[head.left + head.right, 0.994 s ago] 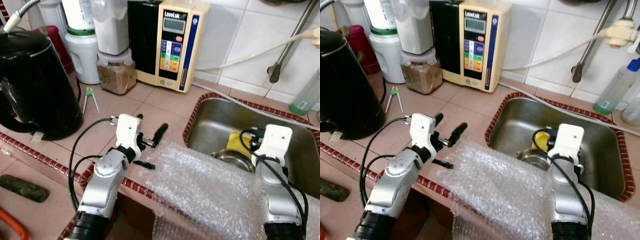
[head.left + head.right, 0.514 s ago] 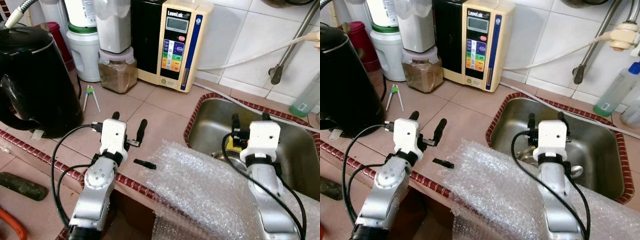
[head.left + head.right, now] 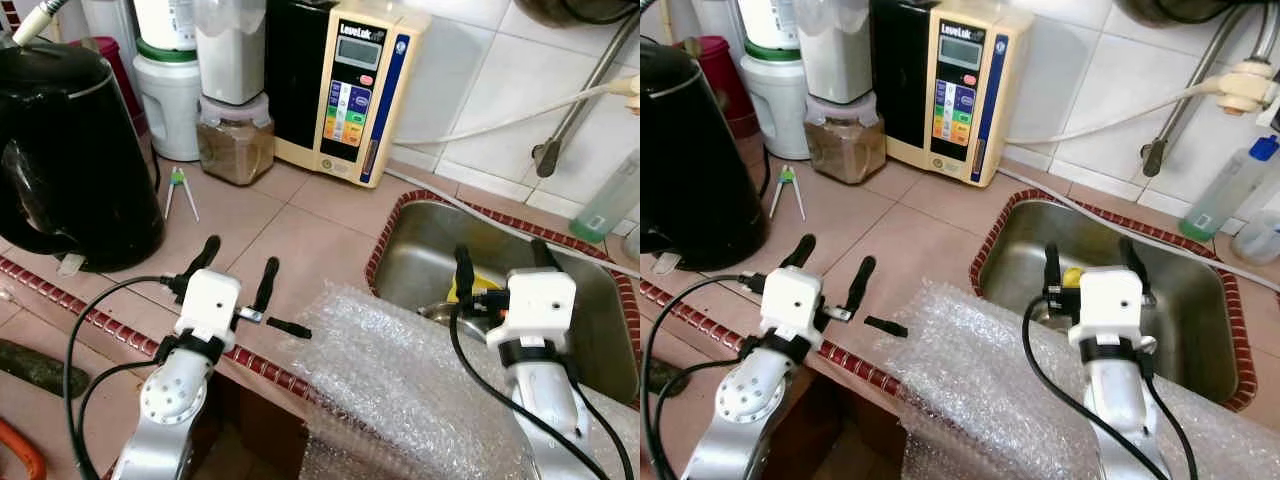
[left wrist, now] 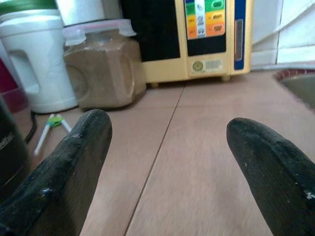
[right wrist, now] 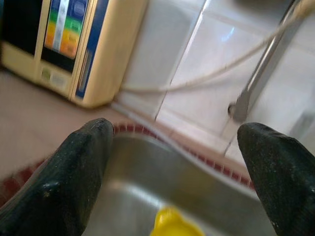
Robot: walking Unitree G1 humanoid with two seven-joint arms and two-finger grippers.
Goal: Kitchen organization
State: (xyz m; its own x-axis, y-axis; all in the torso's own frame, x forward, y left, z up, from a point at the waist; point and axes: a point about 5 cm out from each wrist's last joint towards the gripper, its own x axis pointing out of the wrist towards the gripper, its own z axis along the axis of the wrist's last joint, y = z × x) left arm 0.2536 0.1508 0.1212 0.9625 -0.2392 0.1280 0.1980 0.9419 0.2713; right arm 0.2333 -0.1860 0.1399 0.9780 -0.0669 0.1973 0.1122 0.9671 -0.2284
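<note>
Bubble wrap (image 3: 400, 380) drapes the counter edge at 6 o'clock, ungrasped. Right gripper (image 3: 497, 265), at 4 o'clock, has risen over sink (image 3: 420, 235), spread, empty. Left gripper (image 3: 238, 268) withdrew toward 8 o'clock, released. Likely repositioning.

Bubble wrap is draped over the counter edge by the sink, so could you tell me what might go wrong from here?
The bubble wrap overhangs the counter edge; either arm brushing it might drag it off. The open left hand is near the small black piece, which could get knocked away. The open right hand over the sink may strike its rim.
</note>
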